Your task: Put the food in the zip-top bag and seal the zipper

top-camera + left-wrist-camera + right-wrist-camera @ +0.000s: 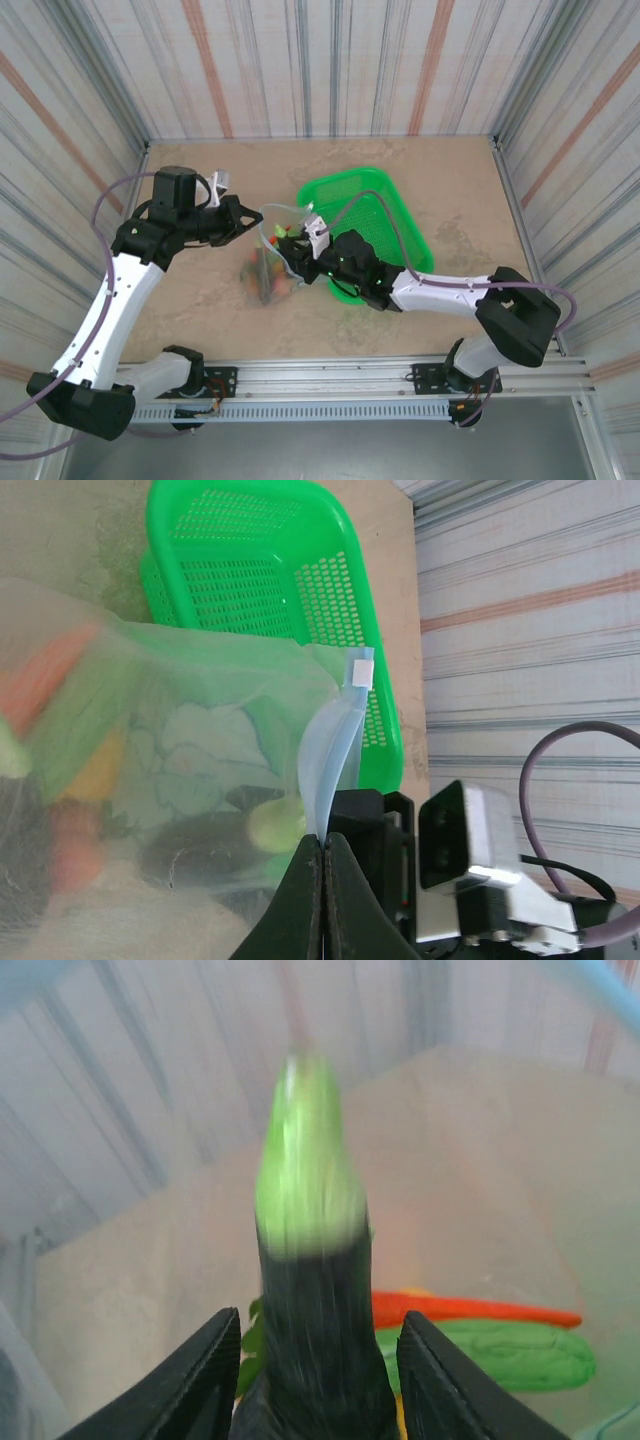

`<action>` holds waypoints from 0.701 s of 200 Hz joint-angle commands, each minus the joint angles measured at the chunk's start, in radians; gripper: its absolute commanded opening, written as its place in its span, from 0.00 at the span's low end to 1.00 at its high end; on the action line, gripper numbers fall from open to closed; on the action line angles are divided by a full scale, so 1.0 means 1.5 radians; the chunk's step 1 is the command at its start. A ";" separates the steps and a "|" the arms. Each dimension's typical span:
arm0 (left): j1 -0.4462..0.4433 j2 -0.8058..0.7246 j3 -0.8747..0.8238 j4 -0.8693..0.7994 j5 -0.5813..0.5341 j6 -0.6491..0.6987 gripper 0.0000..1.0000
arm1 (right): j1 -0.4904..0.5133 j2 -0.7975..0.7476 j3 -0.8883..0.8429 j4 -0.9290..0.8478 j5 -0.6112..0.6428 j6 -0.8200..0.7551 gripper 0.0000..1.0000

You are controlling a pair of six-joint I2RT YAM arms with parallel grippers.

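Top external view — DESK: Where is the zip-top bag lying?

FIELD: It is lying on the table just left of the green basket, its mouth lifting toward the basket's left rim. Through the plastic, toy food is showing at the end away from the basket.

DESK: And the arms?

FIELD: The left gripper is reaching in from the bag's side opposite the basket, holding up the mouth edge. The right gripper is crossing the basket's near-left corner and poking into the open mouth.

DESK: The left wrist camera?

FIELD: The left gripper is clamping its jaws together on the zipper, the light-blue strip curving up toward the basket, with a white slider tab at its far end. Blurred orange, yellow and dark pieces are showing through the bag.

DESK: Is the right gripper gripping anything?

FIELD: I cannot tell. In the right wrist view its fingers are standing apart with a dark long piece, green-tipped and blurred, upright between them; whether they are pinching it is unclear. Beyond it, an orange carrot and a green cucumber are lying side by side.
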 commanded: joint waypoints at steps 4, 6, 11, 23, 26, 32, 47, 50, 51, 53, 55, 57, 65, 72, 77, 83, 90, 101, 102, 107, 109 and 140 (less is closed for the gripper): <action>-0.004 0.000 0.019 0.023 0.010 -0.002 0.00 | -0.007 -0.011 0.028 -0.034 -0.007 0.007 0.56; -0.004 0.000 0.019 0.024 0.009 -0.002 0.00 | -0.008 -0.014 0.029 -0.037 -0.006 0.007 0.56; -0.005 0.001 0.020 0.024 0.010 -0.003 0.00 | -0.010 -0.019 0.034 -0.043 -0.005 0.006 0.57; -0.004 0.002 0.020 0.024 0.008 -0.001 0.00 | -0.015 -0.034 0.046 -0.068 -0.005 0.003 0.58; -0.005 0.002 0.021 0.023 0.008 -0.001 0.00 | -0.017 -0.038 0.050 -0.074 -0.007 0.002 0.58; -0.004 0.002 0.021 0.023 0.007 0.001 0.00 | -0.020 -0.047 0.058 -0.089 -0.008 -0.001 0.58; -0.004 0.003 0.024 0.019 0.003 0.008 0.00 | -0.026 -0.072 0.073 -0.117 -0.009 -0.006 0.58; -0.004 0.003 0.025 0.017 0.001 0.008 0.00 | -0.028 -0.078 0.078 -0.124 -0.011 -0.005 0.58; -0.004 0.002 0.025 0.017 0.001 0.008 0.00 | -0.028 -0.080 0.079 -0.127 -0.010 -0.006 0.58; -0.005 0.002 0.025 0.017 -0.001 0.010 0.00 | -0.030 -0.084 0.082 -0.134 -0.010 -0.004 0.58; -0.005 0.002 0.025 0.017 -0.002 0.011 0.00 | -0.031 -0.088 0.086 -0.140 -0.011 -0.005 0.58; -0.004 0.003 0.025 0.016 -0.003 0.011 0.00 | -0.032 -0.091 0.090 -0.147 -0.011 -0.004 0.58; -0.004 0.001 0.027 0.012 -0.012 0.015 0.00 | -0.037 -0.107 0.109 -0.189 -0.002 0.002 0.60; -0.003 -0.001 0.028 0.007 -0.025 0.019 0.00 | -0.042 -0.120 0.133 -0.237 0.005 0.010 0.61; -0.003 -0.005 0.028 0.006 -0.035 0.019 0.00 | -0.048 -0.129 0.155 -0.282 0.006 0.020 0.62; -0.002 -0.011 0.028 0.006 -0.049 0.022 0.00 | -0.057 -0.137 0.179 -0.333 0.003 0.029 0.62; -0.002 -0.018 0.029 0.005 -0.068 0.024 0.00 | -0.068 -0.144 0.206 -0.388 -0.001 0.034 0.62; -0.001 -0.030 0.032 0.003 -0.099 0.029 0.00 | -0.086 -0.159 0.232 -0.446 -0.015 0.044 0.62; -0.001 -0.030 0.033 0.003 -0.102 0.030 0.00 | -0.089 -0.160 0.234 -0.448 -0.016 0.044 0.62; 0.000 -0.033 0.036 0.002 -0.114 0.035 0.00 | -0.095 -0.166 0.236 -0.459 -0.017 0.046 0.62; 0.001 -0.034 0.038 0.001 -0.119 0.037 0.00 | -0.098 -0.172 0.236 -0.465 -0.014 0.048 0.62; 0.027 -0.013 0.058 0.007 -0.137 0.059 0.00 | -0.125 -0.228 0.215 -0.499 0.049 0.048 0.62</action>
